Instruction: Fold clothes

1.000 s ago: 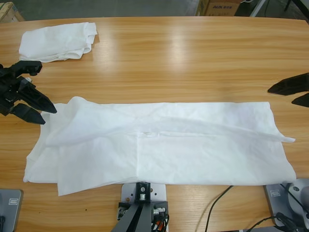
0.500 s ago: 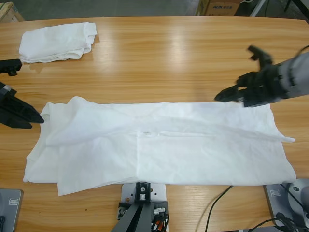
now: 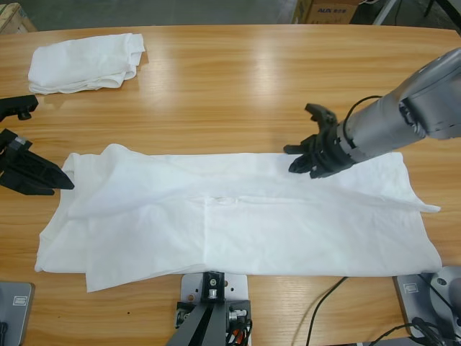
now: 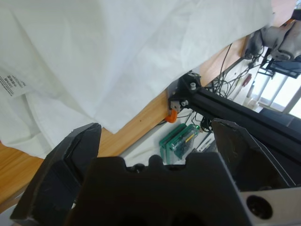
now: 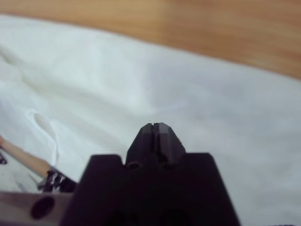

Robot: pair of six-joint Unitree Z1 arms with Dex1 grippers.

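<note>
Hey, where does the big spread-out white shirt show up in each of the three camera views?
High view: the spread T-shirt lies across the table's near half, edge to edge.
Left wrist view: it fills the upper left, above the jaws.
Right wrist view: it fills most of the picture, beyond the gripper.
Shared landmark: the wooden table along the shirt's edge.

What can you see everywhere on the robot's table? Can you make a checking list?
Surface: long wooden table, bare wood around the clothes.
Job's things: big white T-shirt spread flat across the near half; folded white bundle at the far left corner.
Clutter: nothing seen on the table.
Grippers: left gripper open, by the shirt's left edge; right gripper shut, over the shirt's far edge.
Cables: black cables hanging off the near edge.
Surroundings: cardboard box on the floor beyond the table.
</note>
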